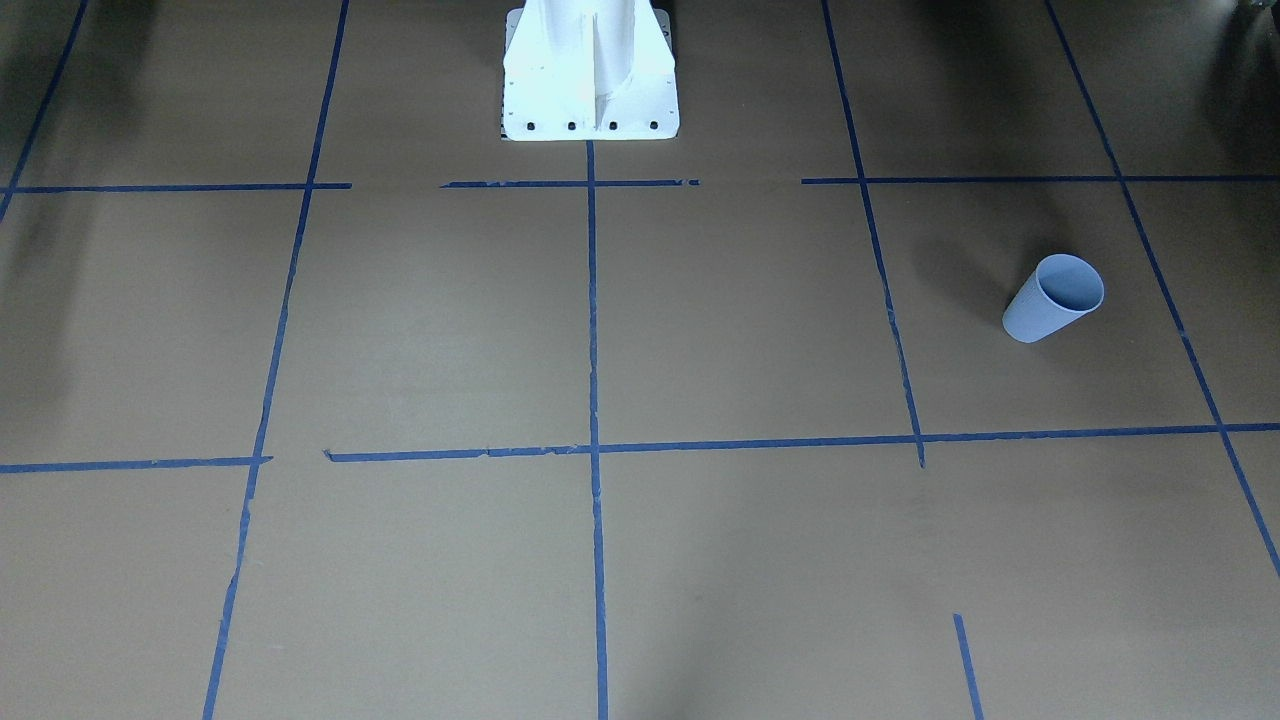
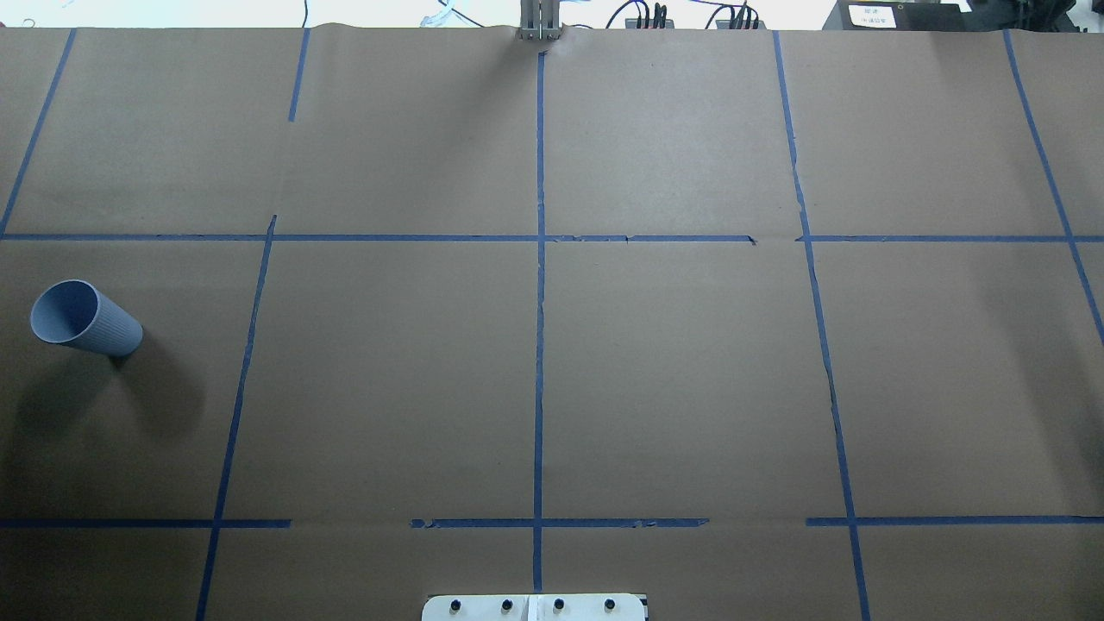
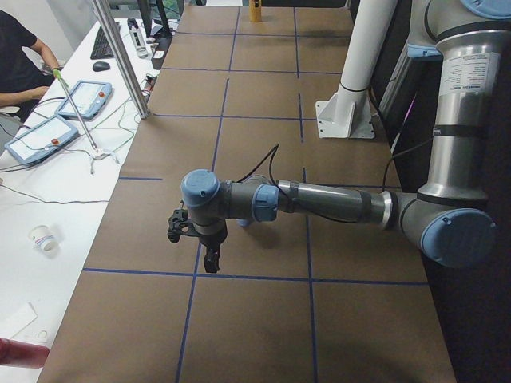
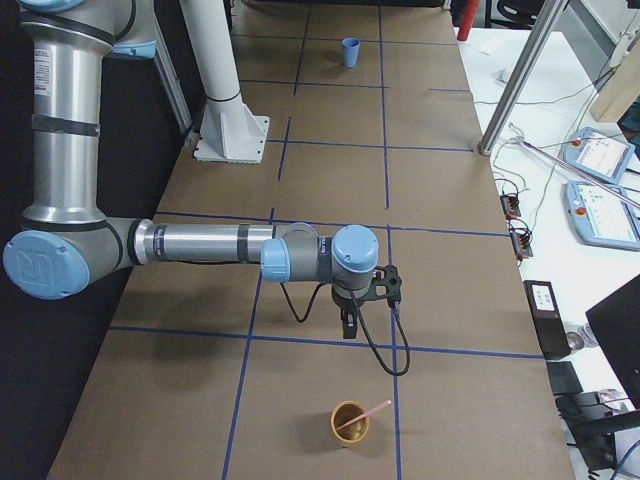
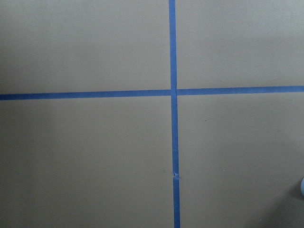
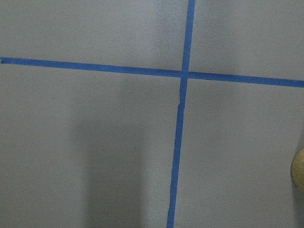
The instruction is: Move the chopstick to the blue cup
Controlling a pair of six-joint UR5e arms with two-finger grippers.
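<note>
The blue cup (image 1: 1053, 297) stands upright on the brown table, on my left side; it also shows in the overhead view (image 2: 84, 317) and far back in the right exterior view (image 4: 350, 52). One pinkish chopstick (image 4: 365, 415) leans in a tan cup (image 4: 351, 424) near the table's right end. My right gripper (image 4: 346, 325) hangs fingers down above the table, short of the tan cup. My left gripper (image 3: 209, 259) hangs above the table near the blue cup, which its arm mostly hides. I cannot tell whether either gripper is open or shut.
The white robot base (image 1: 590, 70) stands at the table's middle edge. Blue tape lines grid the brown paper. Operators' pendants (image 3: 68, 112) and cables lie on the white bench beside the table. A tan edge (image 6: 299, 171) shows in the right wrist view.
</note>
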